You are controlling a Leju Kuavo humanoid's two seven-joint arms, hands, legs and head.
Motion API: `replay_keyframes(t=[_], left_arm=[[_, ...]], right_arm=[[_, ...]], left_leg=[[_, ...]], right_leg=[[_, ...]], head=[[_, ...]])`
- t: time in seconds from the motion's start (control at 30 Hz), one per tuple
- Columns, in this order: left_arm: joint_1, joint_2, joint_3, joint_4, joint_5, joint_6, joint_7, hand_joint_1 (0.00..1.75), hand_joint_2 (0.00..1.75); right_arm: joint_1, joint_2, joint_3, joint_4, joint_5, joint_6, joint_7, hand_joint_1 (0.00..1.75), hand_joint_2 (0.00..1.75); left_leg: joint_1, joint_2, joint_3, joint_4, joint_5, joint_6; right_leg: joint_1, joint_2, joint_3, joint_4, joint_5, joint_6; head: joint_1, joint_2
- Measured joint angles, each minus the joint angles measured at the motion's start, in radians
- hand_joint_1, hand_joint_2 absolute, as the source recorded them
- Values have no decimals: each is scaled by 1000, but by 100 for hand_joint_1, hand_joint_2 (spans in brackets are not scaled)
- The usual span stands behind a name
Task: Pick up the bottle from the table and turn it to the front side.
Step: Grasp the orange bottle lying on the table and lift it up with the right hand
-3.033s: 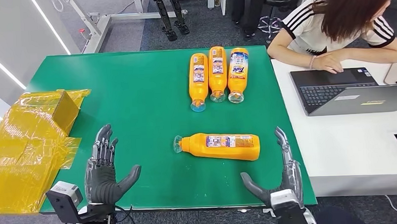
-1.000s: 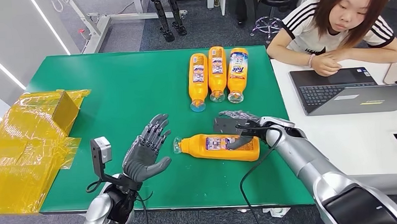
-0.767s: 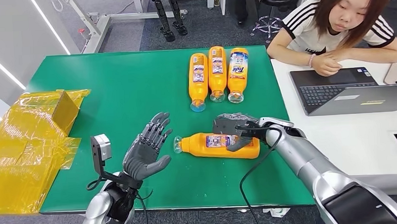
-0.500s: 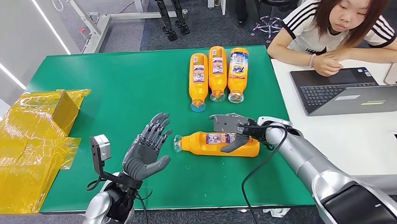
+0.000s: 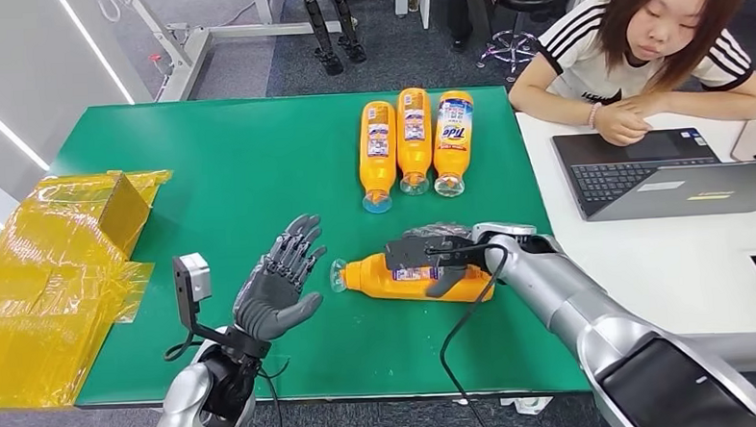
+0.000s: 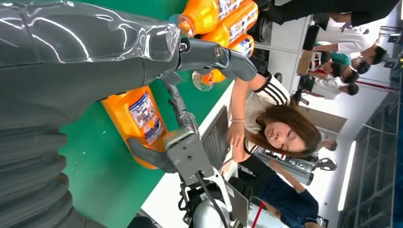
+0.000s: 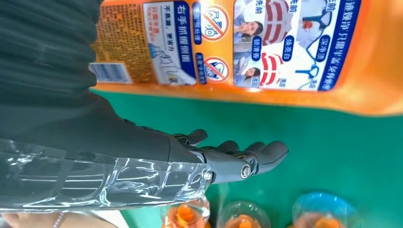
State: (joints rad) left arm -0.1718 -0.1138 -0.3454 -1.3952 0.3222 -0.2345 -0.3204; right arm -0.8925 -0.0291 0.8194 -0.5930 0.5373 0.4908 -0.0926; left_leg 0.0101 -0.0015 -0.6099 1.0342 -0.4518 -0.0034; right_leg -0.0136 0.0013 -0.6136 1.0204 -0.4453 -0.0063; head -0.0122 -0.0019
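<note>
I see the bottle [image 5: 411, 276] lying on its side on the green tabletop [image 5: 247, 171], my right hand [image 5: 432, 253] draped over it, thumb in front; whether it grips, I cannot tell. My left hand [image 5: 273, 287] hovers spread and empty beside the cap, and the right wrist view shows the back label [image 7: 223, 42] facing up.

Orange bottle [image 5: 411, 277] with a white-and-blue label lies on the green table [image 5: 238, 171]. At 12 o'clock, three more orange bottles [image 5: 413, 140] (clear caps). At 9 o'clock, yellow wrap [image 5: 50, 276]. Person's shirt [image 5: 627, 53] is white, black-striped.
</note>
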Motion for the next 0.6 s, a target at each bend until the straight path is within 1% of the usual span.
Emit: replay_keyframes(t=[0.2,0.43,0.5,0.53,0.6], left_arm=[[-1,-7,4,8,10,-10,10,0,175],[0,-8,4,17,26,-26,16,0,175],[1,-8,4,19,28,-28,16,0,175],[1,-8,4,20,28,-29,17,0,175],[3,-8,4,21,29,-31,19,0,175]], right_arm=[[4,6,47,14,12,-9,11,0,175],[9,4,72,17,17,-8,12,0,175],[9,1,78,17,17,-10,12,4,175],[9,-1,80,17,18,-12,13,13,175],[11,-6,85,15,22,-19,15,20,175]], left_leg=[[0,0,0,0,0,0],[0,0,0,0,0,0],[0,0,0,0,0,0],[0,0,0,0,0,0],[0,0,1,0,0,0]], right_leg=[[0,0,0,0,0,0],[0,0,0,0,0,0],[0,0,0,0,0,0],[0,0,0,0,0,0],[0,0,0,0,0,0]], head=[[0,0],[0,0],[0,0],[0,0],[0,0]])
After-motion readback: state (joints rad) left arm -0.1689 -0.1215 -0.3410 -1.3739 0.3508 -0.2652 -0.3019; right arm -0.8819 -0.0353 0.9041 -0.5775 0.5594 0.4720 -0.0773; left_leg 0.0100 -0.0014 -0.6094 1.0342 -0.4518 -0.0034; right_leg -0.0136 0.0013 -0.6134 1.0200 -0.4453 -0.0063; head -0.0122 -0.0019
